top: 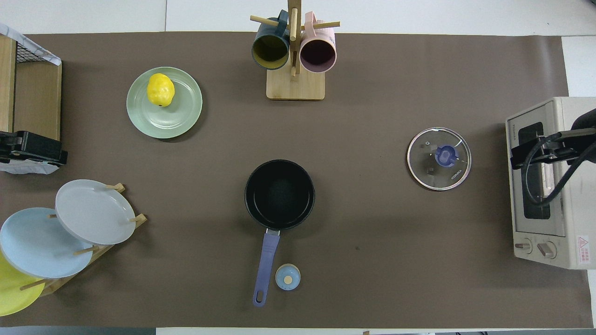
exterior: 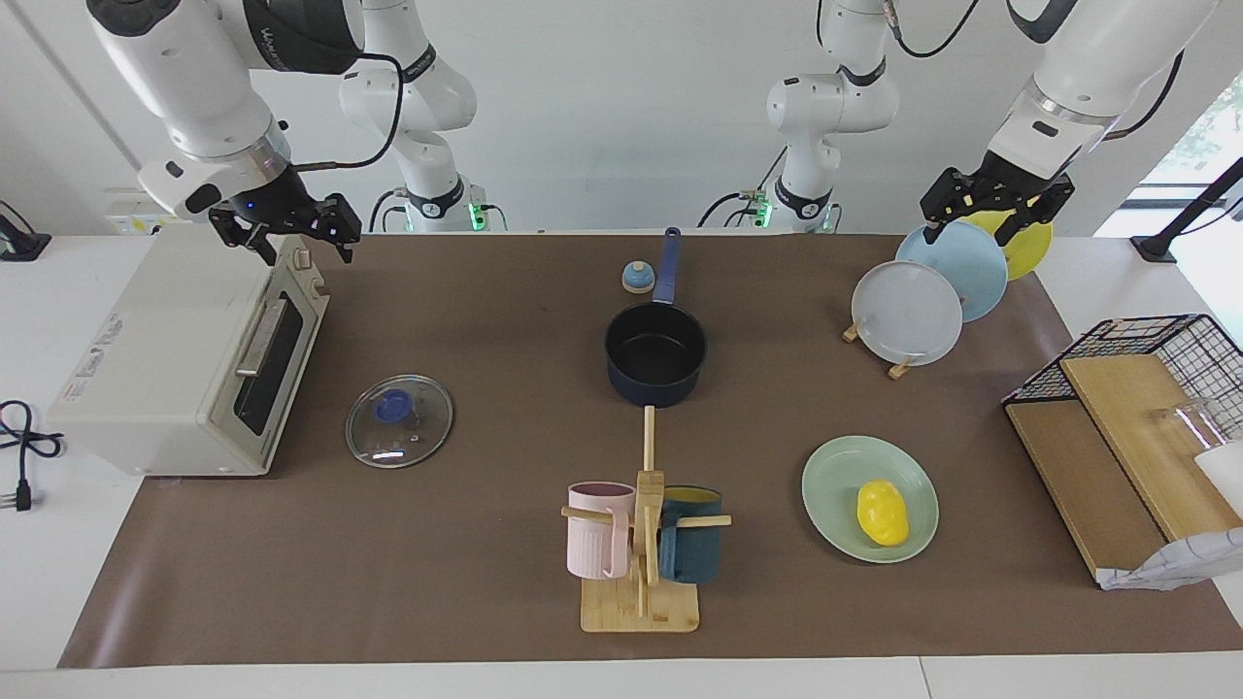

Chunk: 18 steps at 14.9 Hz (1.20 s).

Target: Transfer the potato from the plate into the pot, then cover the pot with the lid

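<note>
Yellow potato (exterior: 882,512) is lying on the mint plate (exterior: 837,464) at lower right of the facing view, long axis running near-vertically in frame. Pot (exterior: 655,351) is sitting mid-frame, handle pointing toward the robots. Lid (exterior: 399,420) is resting flat, centre-left. Left gripper (exterior: 996,212) and right gripper (exterior: 287,233) are hovering wide open, holding nothing.

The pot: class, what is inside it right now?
Nothing: the pot shows only its bare black bottom. The potato sits on the plate; the lid lies flat on the table, covering nothing.
</note>
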Available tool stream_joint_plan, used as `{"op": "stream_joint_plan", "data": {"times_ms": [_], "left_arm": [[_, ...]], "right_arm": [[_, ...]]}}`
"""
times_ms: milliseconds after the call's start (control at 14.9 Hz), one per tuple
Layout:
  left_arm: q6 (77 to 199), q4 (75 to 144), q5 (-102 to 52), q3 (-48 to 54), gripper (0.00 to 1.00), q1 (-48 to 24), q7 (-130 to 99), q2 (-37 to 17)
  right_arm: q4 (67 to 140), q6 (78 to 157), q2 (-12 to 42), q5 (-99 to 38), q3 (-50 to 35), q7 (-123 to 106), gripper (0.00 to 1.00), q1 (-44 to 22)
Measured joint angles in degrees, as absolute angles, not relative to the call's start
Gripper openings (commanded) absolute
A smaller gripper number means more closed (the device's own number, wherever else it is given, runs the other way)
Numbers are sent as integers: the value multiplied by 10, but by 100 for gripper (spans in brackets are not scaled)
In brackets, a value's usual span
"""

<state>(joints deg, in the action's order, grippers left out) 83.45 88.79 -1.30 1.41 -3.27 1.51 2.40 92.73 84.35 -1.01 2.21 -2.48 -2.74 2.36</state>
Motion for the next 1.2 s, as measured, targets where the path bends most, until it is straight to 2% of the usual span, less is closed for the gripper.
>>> {"op": "stream_joint_plan", "data": {"times_ms": [602, 1205], "left_arm": [[835, 888, -21, 16, 100, -33, 16, 24], [852, 887, -32, 26, 100, -33, 16, 11]], "right_arm": [[928, 847, -10, 22, -25, -27, 100, 23], [942, 903, -13, 19, -64, -27, 100, 20]]}}
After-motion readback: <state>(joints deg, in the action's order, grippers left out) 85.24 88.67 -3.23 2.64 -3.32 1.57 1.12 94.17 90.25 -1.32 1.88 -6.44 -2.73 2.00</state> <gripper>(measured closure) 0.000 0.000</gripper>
